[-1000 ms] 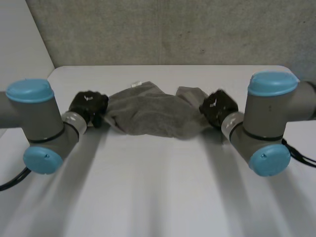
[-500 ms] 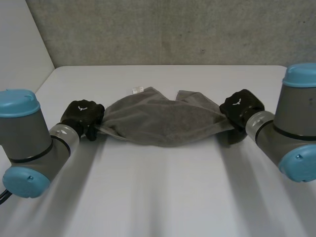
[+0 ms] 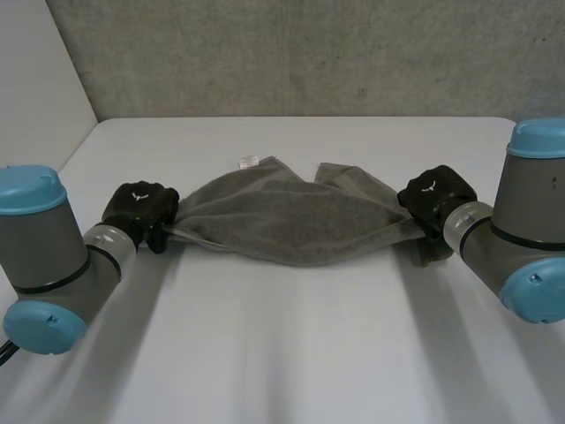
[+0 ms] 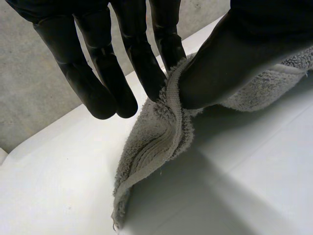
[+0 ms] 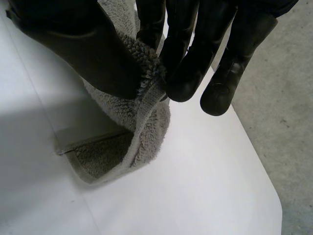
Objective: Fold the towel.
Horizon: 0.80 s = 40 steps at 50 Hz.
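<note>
Towel (image 3: 296, 221) pinched between left hand (image 3: 139, 208) and right hand (image 3: 431, 196).

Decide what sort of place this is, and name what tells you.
Probably a robotics lab or test bench: a white table, a plain grey wall behind it, and the robot's left hand and right hand each pinching an end of a grey towel.
</note>
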Tool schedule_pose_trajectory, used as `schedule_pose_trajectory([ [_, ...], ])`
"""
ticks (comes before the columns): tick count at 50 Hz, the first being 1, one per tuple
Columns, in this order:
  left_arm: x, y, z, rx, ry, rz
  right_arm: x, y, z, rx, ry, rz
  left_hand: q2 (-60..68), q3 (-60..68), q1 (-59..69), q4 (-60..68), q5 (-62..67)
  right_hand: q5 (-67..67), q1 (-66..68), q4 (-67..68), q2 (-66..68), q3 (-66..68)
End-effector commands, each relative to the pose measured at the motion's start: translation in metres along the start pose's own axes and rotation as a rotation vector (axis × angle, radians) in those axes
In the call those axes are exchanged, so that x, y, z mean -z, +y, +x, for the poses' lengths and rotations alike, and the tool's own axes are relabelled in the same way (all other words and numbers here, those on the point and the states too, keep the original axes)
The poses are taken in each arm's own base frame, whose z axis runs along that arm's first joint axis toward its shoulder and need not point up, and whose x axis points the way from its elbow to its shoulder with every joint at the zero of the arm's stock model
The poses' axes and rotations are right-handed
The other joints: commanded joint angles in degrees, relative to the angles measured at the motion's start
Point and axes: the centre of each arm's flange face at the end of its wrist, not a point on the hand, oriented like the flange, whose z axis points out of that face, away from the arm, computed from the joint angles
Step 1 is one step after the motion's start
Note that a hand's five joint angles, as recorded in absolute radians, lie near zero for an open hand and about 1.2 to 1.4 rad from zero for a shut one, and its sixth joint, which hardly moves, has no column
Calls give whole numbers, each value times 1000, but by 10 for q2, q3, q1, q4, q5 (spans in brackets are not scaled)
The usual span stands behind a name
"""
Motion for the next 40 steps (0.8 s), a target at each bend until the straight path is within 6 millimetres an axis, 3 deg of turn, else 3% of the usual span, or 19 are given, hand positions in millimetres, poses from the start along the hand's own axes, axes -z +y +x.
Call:
schedule_pose_trajectory([
  [1,0,0,-1,1,-3,0,0,0,-1,0,-4,1,-69,-86,-25,-70,-156,32,40,35,48,32],
  [22,-1,0,-2,1,-5,2,1,1,-6,12,-16,-10,-69,-86,-25,-70,-156,32,40,35,48,32],
  [23,-1,1,-2,2,-5,0,1,2,-8,13,-20,-12,-112,-129,-68,-113,-199,32,40,35,48,32],
  [24,-1,1,-1,1,-3,-1,0,4,-10,13,-27,-17,-179,-196,-135,-180,-266,-76,-68,-73,-59,-75],
  [25,-1,1,-1,1,-3,-1,0,4,-10,13,-27,-17,-180,-197,-135,-181,-266,-77,-69,-74,-60,-76],
  [27,0,2,-1,0,-3,-4,0,5,-12,12,-33,-21,-322,-339,-278,-323,-409,-484,-476,-481,-467,-483],
  [28,0,2,-1,0,-3,-4,0,5,-12,11,-33,-21,-323,-340,-278,-324,-409,-486,-478,-483,-469,-485],
  [29,0,2,-1,0,-4,-3,0,5,-12,8,-32,-22,-373,-390,-328,-374,-459,-619,-611,-616,-602,-618],
  [33,0,0,-2,1,-9,0,-1,4,-8,-11,-21,-13,-479,-496,-435,-480,-566,-635,-627,-633,-619,-635],
  [40,1,-8,-4,1,-12,30,0,-3,5,-123,12,13,-481,-498,-436,-482,-567,-625,-617,-622,-609,-625],
])
